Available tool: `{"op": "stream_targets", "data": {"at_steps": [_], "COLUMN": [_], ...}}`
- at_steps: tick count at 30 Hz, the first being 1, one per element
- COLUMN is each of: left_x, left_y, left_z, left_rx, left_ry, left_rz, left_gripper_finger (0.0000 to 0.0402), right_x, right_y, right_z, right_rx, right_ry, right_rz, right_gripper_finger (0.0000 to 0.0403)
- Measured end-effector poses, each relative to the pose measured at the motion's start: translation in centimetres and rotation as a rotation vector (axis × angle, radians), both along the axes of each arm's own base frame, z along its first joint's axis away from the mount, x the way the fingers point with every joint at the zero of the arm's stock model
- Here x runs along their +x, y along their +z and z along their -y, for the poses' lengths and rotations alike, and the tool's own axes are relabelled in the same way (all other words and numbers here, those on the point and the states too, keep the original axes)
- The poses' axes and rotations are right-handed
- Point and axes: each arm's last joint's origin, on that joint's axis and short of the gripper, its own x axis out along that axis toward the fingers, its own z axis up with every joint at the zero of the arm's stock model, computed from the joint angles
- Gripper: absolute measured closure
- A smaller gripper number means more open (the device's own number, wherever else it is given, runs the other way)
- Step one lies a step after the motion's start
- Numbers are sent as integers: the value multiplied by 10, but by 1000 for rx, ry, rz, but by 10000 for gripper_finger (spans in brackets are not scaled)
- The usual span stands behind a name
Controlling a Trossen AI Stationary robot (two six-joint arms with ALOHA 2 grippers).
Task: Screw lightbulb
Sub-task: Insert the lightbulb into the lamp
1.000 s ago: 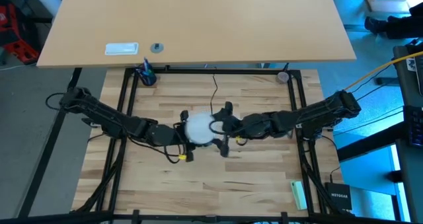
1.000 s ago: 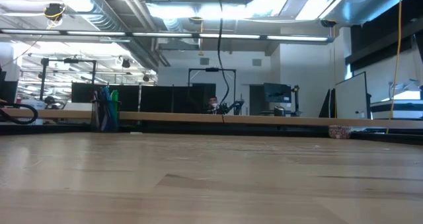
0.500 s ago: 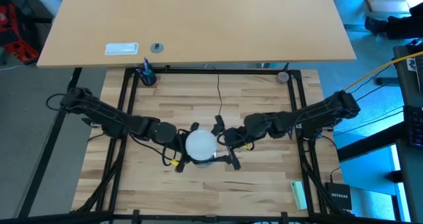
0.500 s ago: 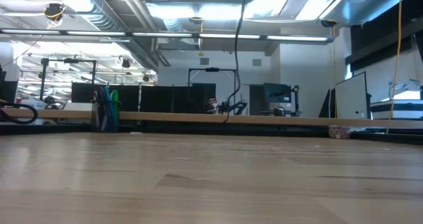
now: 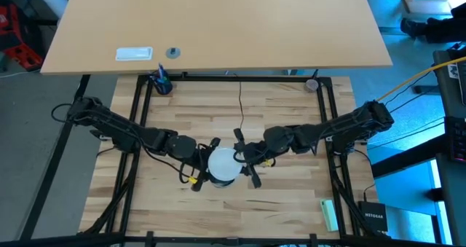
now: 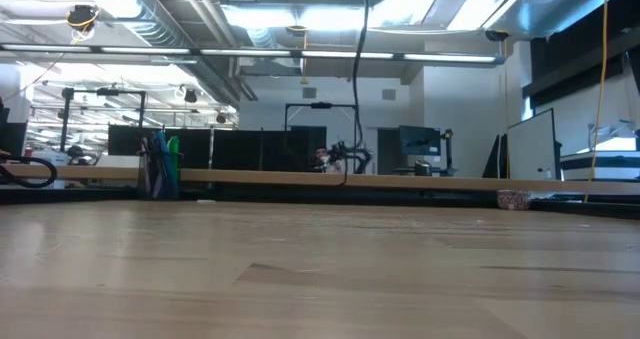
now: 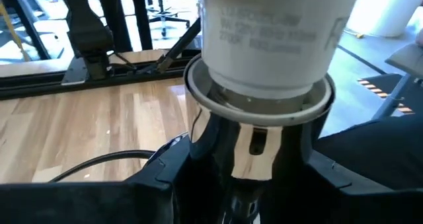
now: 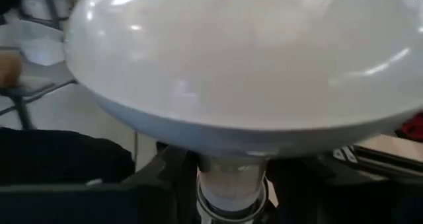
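The glossy white lightbulb stands upright over the table's middle, its neck seated in the silver socket. The socket's thin black cord runs toward the far edge and hangs from above in the low view. My left gripper comes in from the left and is shut on the socket under the bulb. My right gripper comes in from the right and is shut on the bulb's neck. My left gripper pinches the silver socket's sides between its two fingers, below the bulb's neck. The fingers come level from the table's left. The socket stands upright, lifted clear of the table, with the bulb on top. My right gripper holds the bulb by its neck, coming roughly level from the table's right. The globe fills the right wrist view and hides the fingers' place of contact. The bulb is upright and clear of the table.
A holder with blue items stands at the far left corner and a small round thing at the far right corner. A green object lies near the right front. Black frame rails run along the table's sides.
Both grippers have gone toward the table's near edge with the bulb and socket held between them, still clear of the table. My right gripper has turned about the bulb meanwhile. The hanging cord has shifted with them.
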Motion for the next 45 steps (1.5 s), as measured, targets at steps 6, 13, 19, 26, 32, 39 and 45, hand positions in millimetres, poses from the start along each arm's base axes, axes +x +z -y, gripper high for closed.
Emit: {"op": "stream_targets", "data": {"at_steps": [6, 13, 19, 26, 32, 39, 45], "left_x": [0, 3, 4, 2, -7, -13, -12], "left_y": [-2, -5, -7, -6, 7, 15, 16], "left_z": [-5, -8, -7, -5, -4, 5, 11], "left_rx": [35, 104, 98, 123, 97, 47, 18], "left_ry": [180, 512, 577, 538, 454, 149, -50], "left_rz": [-12, 43, 52, 38, 53, 55, 72], "left_gripper_finger": [239, 239, 239, 239, 239, 239, 239], "right_x": [0, 5, 8, 3, -25, -44, -26], "right_y": [-3, -10, -15, -7, 16, 26, 25], "right_z": [5, 15, 16, 15, 9, 7, -8], "right_rx": [-16, -25, -35, -21, -15, -40, 17], "right_ry": [-227, -652, -707, -564, -500, -230, 5], "right_rz": [-37, -40, -40, -36, -34, -85, 44], "right_gripper_finger": [252, 252, 252, 231, 84, 40, 38]}}
